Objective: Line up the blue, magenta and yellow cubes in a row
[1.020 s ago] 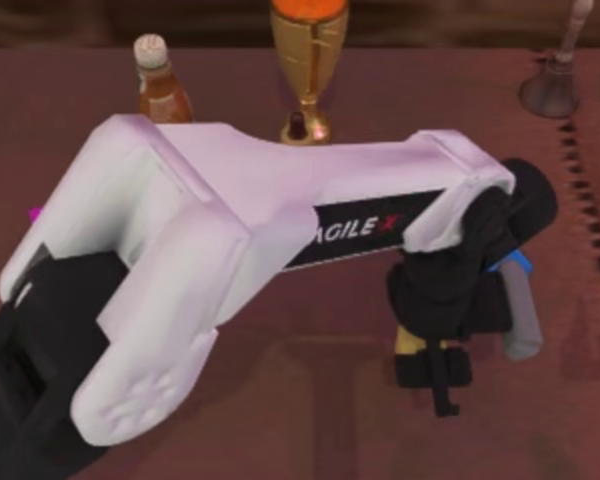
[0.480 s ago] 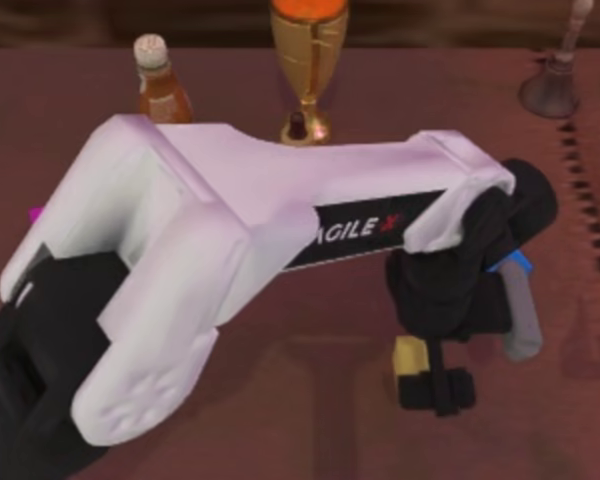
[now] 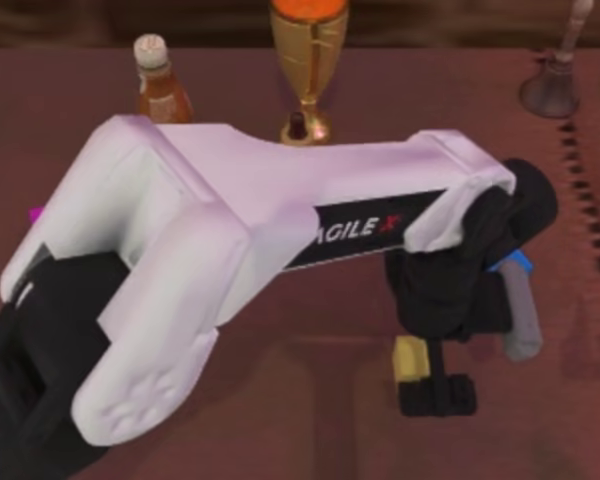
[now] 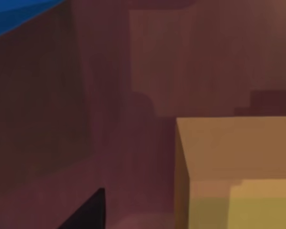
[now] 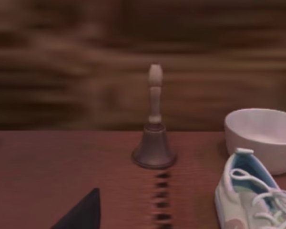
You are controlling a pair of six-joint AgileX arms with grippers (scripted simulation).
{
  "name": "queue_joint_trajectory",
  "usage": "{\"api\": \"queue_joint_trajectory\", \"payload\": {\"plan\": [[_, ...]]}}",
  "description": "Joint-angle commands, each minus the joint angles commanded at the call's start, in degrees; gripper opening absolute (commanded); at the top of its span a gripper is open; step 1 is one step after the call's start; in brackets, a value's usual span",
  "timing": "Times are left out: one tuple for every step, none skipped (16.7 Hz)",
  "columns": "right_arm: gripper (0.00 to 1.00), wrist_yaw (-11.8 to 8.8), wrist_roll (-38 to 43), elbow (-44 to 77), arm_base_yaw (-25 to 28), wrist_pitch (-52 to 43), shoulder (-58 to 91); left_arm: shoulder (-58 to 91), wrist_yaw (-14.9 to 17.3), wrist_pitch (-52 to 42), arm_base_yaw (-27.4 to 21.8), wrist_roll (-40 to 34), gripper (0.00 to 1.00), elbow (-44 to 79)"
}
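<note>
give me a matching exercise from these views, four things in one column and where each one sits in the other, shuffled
Things:
1. yellow cube
2. sauce bottle
3. bell
4. trophy

Places:
A. far edge of the table, at the top view's right
B. beside the left gripper, near the table's middle
C. far edge, left of the trophy
D. far edge, near the centre

Pairs: 1-B, 2-C, 3-A, 4-D
</note>
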Motion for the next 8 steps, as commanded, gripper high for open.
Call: {"api": "queue_joint_trajectory", "payload": {"plan": [[1.0,0.0,0.0,0.0,0.0,0.0,0.0,-0.16,-0.03,-0.8,-0.06,0.13,1.0,0.75],[1.0,0.0,0.0,0.0,0.0,0.0,0.0,-0.46,-0.05,-2.14,-0.01,0.18,1.0,1.92],[1.0,0.0,0.0,0.0,0.0,0.0,0.0,-0.89,-0.07,-3.97,0.18,0.14,1.0,3.32],[1.0,0.0,0.0,0.0,0.0,0.0,0.0,-1.39,-0.06,-6.2,0.43,0.07,1.0,4.82],[1.0,0.0,0.0,0.0,0.0,0.0,0.0,-1.89,-0.05,-8.53,0.66,0.03,1.0,6.34],[1.0,0.0,0.0,0.0,0.0,0.0,0.0,-2.39,-0.04,-10.59,0.86,0.0,1.0,7.76],[1.0,0.0,0.0,0.0,0.0,0.0,0.0,-2.85,-0.03,-12.11,1.04,-0.03,1.0,8.91],[1.0,0.0,0.0,0.0,0.0,0.0,0.0,-3.23,-0.03,-13.01,1.17,-0.05,1.0,9.65]]}}
